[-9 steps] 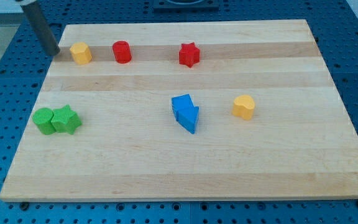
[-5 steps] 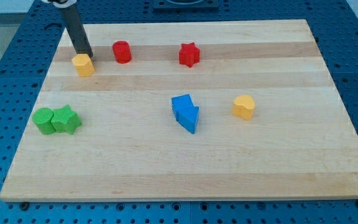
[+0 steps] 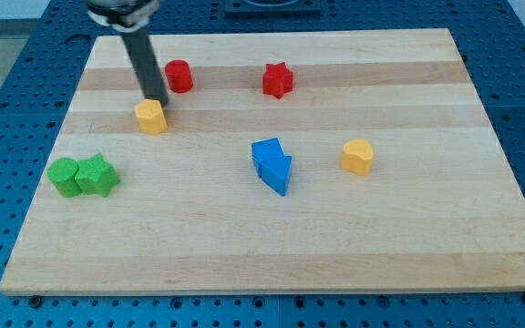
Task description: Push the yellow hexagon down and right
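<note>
So my tip (image 3: 157,98) is pushing against the top edge of the yellow hexagon (image 3: 151,117), moving it down and right. No fingers or jaws here to be spread or pinched, it's just a plain rod.

The hexagon sits in the upper-left part of the wooden board (image 3: 481,228), below and a bit left of the red cylinder (image 3: 180,76).

To do this push well, I'd want contact on the hexagon's upper-left corner, not dead on top, so the force line runs through its middle toward the lower right. Off-centre and it'll probably spin and slip off the rod. Slow and steady seems smart.

The path looks mostly open. The blue arrow-shaped block (image 3: 272,165) is further down-right, so I'd stop short of it. The red star (image 3: 278,80), the other yellow block (image 3: 357,157) and the two touching green blocks (image 3: 82,176) are well clear.
</note>
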Action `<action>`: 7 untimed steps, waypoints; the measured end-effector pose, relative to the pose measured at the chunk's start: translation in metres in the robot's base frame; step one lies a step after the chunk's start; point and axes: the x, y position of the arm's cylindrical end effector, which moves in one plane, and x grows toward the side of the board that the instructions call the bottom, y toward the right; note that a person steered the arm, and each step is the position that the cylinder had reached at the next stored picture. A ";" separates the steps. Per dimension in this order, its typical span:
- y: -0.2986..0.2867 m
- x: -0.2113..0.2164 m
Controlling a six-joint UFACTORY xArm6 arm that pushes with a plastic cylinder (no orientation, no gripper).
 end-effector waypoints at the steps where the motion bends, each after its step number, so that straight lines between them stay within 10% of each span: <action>1: -0.022 -0.003; 3: -0.091 0.003; 7: 0.103 0.021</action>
